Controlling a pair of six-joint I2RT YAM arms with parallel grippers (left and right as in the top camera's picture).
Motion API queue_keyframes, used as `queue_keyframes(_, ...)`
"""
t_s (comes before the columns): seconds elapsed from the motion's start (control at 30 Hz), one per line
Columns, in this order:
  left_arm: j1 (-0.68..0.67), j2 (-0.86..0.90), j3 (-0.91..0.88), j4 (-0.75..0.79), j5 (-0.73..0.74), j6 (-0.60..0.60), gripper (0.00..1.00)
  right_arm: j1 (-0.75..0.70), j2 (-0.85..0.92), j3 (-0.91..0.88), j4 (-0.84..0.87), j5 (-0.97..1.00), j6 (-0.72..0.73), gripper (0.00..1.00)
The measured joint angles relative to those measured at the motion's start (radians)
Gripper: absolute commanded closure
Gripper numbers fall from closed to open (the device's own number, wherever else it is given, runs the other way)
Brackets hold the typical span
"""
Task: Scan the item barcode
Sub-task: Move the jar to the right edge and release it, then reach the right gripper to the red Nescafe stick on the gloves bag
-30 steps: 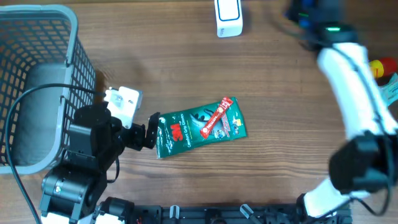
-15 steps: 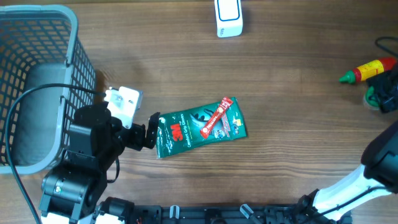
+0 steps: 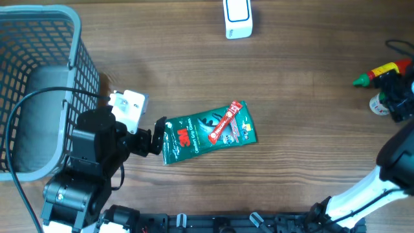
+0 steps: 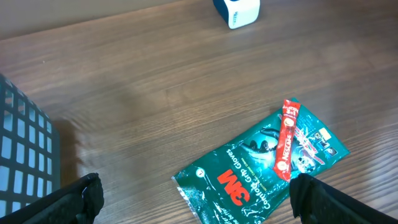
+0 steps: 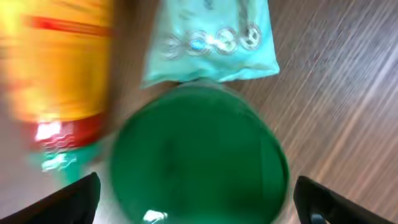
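Overhead — glove packet [image 3: 207,133] on wood-grain table [image 3: 310,129]

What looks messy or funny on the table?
The green glove packet lies crooked on the table, and a yellow bottle lies tipped on its side at the far right edge. Nothing looks spilled or torn.

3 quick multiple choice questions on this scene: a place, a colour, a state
1. The basket stands at the table's: A left end, B middle, C right end.
2. The packet is mostly: A blue, B green, C yellow.
3. The left tool is: A shut on the packet, B shut on the basket, C open.
Answers: 1 A, it fills the overhead view's left edge; 2 B, its face is green; 3 C, its fingers stand wide apart in the wrist view.
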Motion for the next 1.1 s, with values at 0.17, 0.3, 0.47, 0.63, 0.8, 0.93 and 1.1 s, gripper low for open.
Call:
queue_keyframes(0.17, 0.0, 0.0, 0.0, 0.0, 0.0, 0.0, 0.0, 0.041, -0.291, 0.04, -0.126, -0.162, 0.01, 0.0)
queue_keyframes(0.3, 0.0, 0.0, 0.0, -0.001, 0.0, 0.0, 0.0, 0.139, -0.428, 0.068, -0.301, -0.358, 0.021, 0.0)
queue_keyframes(0.47, 0.0, 0.0, 0.0, 0.0, 0.0, 0.0, 0.0, 0.381, -0.42, 0.018, -0.414, -0.486, 0.031, 0.0)
queue_keyframes(0.63, 0.0, 0.0, 0.0, -0.001, 0.0, 0.0, 0.0, 0.662, -0.417, -0.087, -0.329, -0.526, 0.049, 0.0)
queue_keyframes(0.8, 0.0, 0.0, 0.0, 0.0, 0.0, 0.0, 0.0, 0.945, -0.385, -0.207, -0.119, -0.504, 0.192, 0.01)
queue_keyframes(0.93, 0.0, 0.0, 0.0, 0.0, 0.0, 0.0, 0.0, 1.134, -0.285, -0.243, 0.04, -0.374, 0.331, 0.12)
queue_keyframes(1.1, 0.0, 0.0, 0.0, 0.0, 0.0, 0.0, 0.0, 1.211, -0.121, -0.245, 0.108, -0.242, 0.462, 0.26)
